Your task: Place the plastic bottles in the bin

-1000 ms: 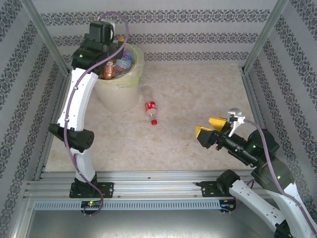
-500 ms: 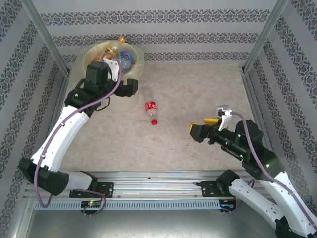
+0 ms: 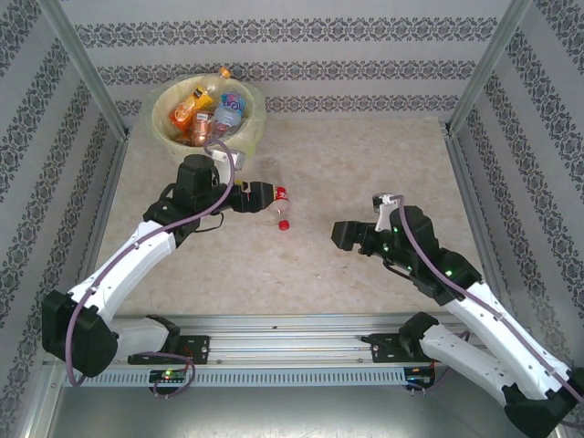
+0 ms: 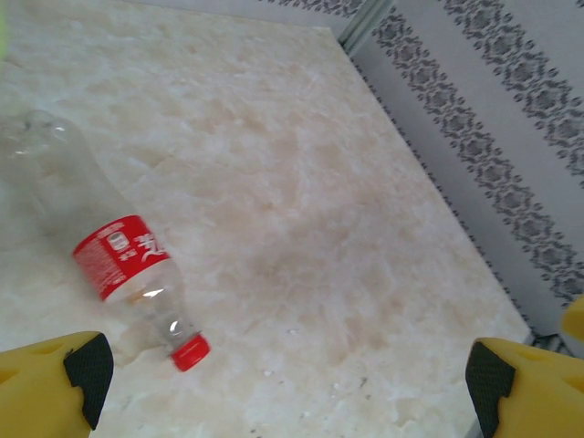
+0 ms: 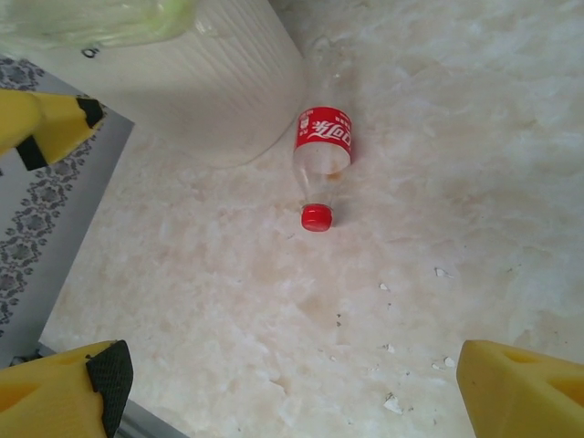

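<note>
One clear plastic bottle with a red label and red cap lies on the table just right of the bin, cap toward the near edge. The bin is a white bucket with a pale yellow-green liner, and several bottles lie inside it. My left gripper hovers open right beside the lying bottle's upper end. In the left wrist view the bottle lies left of centre, ahead of the open gripper. My right gripper is open at mid-table, with the bottle well ahead of it.
Patterned walls and metal posts close in the marble-look table on three sides. A metal rail runs along the near edge. Small white flecks lie on the surface near my right gripper. The bin's white wall stands left of the bottle.
My left arm has swung from above the bin down to the lying bottle, uncovering the bin's contents. My right arm has reached left toward the table's middle. The bottle has not moved.
</note>
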Controlling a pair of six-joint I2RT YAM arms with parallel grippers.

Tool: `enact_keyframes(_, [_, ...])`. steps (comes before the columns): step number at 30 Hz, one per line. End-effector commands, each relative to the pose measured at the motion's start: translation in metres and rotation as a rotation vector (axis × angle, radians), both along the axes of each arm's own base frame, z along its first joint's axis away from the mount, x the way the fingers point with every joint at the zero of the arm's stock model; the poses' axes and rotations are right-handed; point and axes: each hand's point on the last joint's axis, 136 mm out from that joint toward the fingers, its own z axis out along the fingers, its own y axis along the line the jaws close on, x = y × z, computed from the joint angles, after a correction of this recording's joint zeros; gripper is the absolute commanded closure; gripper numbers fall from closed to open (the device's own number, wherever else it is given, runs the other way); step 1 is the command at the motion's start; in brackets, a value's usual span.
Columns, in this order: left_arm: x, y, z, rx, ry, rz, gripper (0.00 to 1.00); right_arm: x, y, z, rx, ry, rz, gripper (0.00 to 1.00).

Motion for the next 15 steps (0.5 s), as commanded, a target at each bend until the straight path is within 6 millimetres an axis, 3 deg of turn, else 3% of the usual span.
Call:
enact_keyframes(1, [0.002,-0.013,0.016,-0.094,-0.013,-0.02,0.0,0.011,0.018,-0.006,0.029,0.005,0.023,0.09])
enact_keyframes(15, [0.014,0.028,-0.015,0.097,0.092,0.212,0.0,0.062,0.091,-0.06,0.005,0.094,0.142,0.24])
